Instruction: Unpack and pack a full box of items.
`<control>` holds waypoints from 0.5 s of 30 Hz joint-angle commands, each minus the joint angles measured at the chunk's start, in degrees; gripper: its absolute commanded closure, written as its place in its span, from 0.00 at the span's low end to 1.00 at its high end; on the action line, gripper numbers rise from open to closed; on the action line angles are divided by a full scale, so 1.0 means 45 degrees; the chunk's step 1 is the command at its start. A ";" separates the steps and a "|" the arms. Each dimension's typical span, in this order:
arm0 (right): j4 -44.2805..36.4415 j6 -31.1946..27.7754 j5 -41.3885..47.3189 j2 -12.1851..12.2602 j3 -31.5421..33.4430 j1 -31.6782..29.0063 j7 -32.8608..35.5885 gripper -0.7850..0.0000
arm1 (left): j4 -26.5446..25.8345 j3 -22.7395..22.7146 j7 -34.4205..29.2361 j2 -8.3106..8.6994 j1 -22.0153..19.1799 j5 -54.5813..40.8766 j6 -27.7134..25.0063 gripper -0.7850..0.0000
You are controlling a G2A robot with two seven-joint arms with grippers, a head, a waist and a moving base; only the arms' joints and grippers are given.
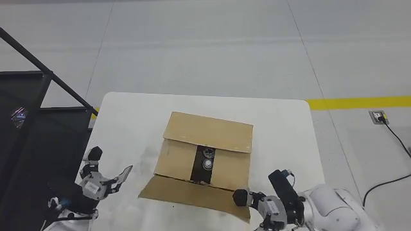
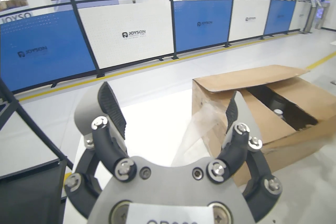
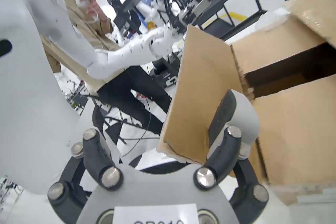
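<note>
Near left: the left gripper (image 1: 110,163) hung over the white table (image 1: 282,135), well apart from the brown cardboard box (image 1: 205,144). Its black-padded fingers (image 2: 110,104) were released and spread wide, with nothing between them.

Near right: the right gripper (image 1: 261,188) sat at the box's near right corner, fingers likewise released. In the right wrist view the edge of the box's near flap (image 3: 199,83) lay between them, with one finger (image 3: 223,114) just beside the flap's face. Whether the pad touched the cardboard, I could not tell.

Middle of table: the box stood with its near flap folded out toward the robot. The far flap (image 1: 209,131) lay over part of the top. A dark slot remained between the top flaps, and a dark item with a round white cap (image 1: 207,163) was visible inside it. A strip of clear tape (image 2: 199,120) hung loose on the box's side facing the left gripper.

Beyond the table: grey floor with a yellow line (image 1: 359,102). Farther off ran a fence of blue and white panels (image 2: 126,38).
</note>
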 commanded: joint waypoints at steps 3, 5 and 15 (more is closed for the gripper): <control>-0.0447 0.0004 -0.1211 0.0793 -0.0705 -0.0121 0.0001 0.00 | -0.0455 0.0053 -0.0060 0.0119 0.0381 0.1545 -0.0849 0.00; -0.0478 0.0004 -0.1428 0.1105 -0.1032 -0.0078 0.0000 0.00 | -0.0565 0.0148 -0.0216 0.0175 0.0510 0.2298 -0.1153 0.00; -0.0426 0.0004 -0.0109 0.1770 -0.2182 0.0815 -0.0202 0.00 | -0.0377 0.0588 -0.1301 0.0331 0.0716 0.4238 -0.1402 0.00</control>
